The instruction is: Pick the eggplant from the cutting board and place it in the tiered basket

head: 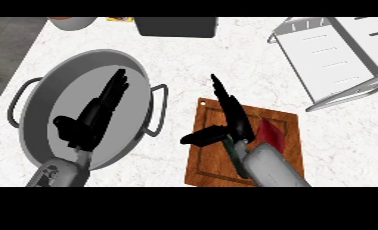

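The eggplant (270, 134), dark reddish-purple, lies on the right part of the brown cutting board (214, 166), partly hidden by my right forearm. My right hand (235, 116) hovers over the board just left of the eggplant, fingers straight and pointing away, thumb out to the left, holding nothing. The tiered basket (332, 59), a white wire rack, stands at the far right of the counter. My left hand (100, 109) rests open over the grey pan.
A large grey two-handled pan (44, 99) fills the left side under my left hand. A dark rectangular container (176, 26) and a brown bowl (71, 22) stand along the back edge. White marble counter lies between the board and the basket.
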